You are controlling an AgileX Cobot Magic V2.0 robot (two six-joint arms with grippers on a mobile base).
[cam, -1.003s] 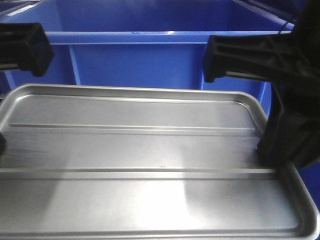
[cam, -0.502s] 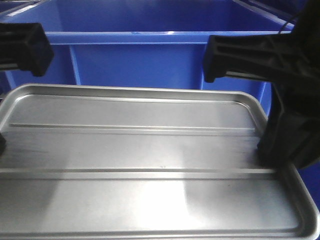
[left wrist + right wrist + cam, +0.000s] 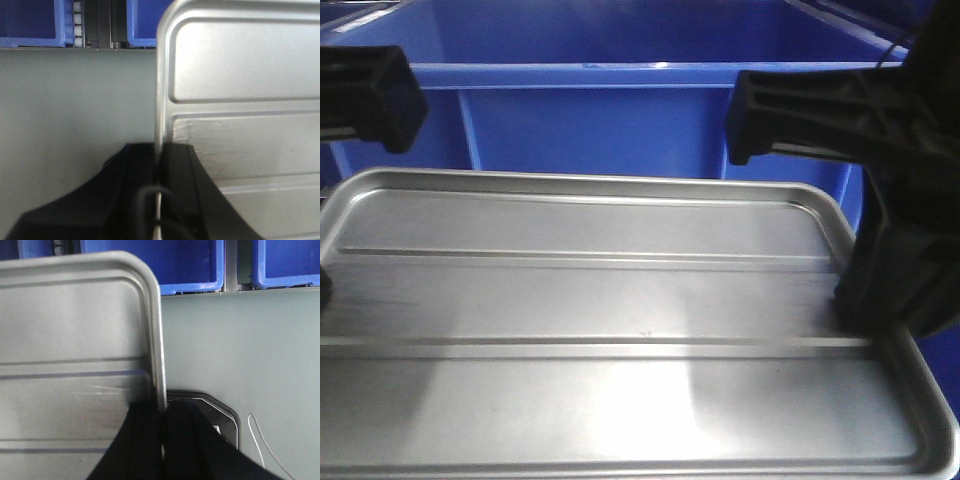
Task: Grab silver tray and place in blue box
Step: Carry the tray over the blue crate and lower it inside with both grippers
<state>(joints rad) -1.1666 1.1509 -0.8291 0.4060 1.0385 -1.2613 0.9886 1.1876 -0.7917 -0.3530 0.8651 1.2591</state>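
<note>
Step in hand: by the look of it the carry; the silver tray [image 3: 620, 330] is gripped at both short ends and is not yet in the blue box [image 3: 620, 130]
Left gripper [image 3: 159, 170]: black fingers closed on the tray's thin raised rim, one inside the lip and one outside
Right gripper [image 3: 164, 415]: clamped the same way on the opposite rim, the metal edge running straight up out of the pinch
Where the tray is: on the near side of the blue box, roughly level, its far long edge close to the box's front wall and sitting below the box's rim lip in the front view; whether it touches that wall cannot be told
Next move: likely a joint lift above the box's rim, then a forward carry over the box's opening and a lowering inside; both arms would need to rise evenly to keep the tray flat
Tray: shallow brushed metal, rounded corners, low rim, two long ridges across a flat bottom that throws back a soft glare
Box: bright blue moulded plastic, thick lip, a vertical rib on the front wall, deep open interior
Beneath: a plain grey tabletop [image 3: 75, 100] on the near side of the blue box
</note>
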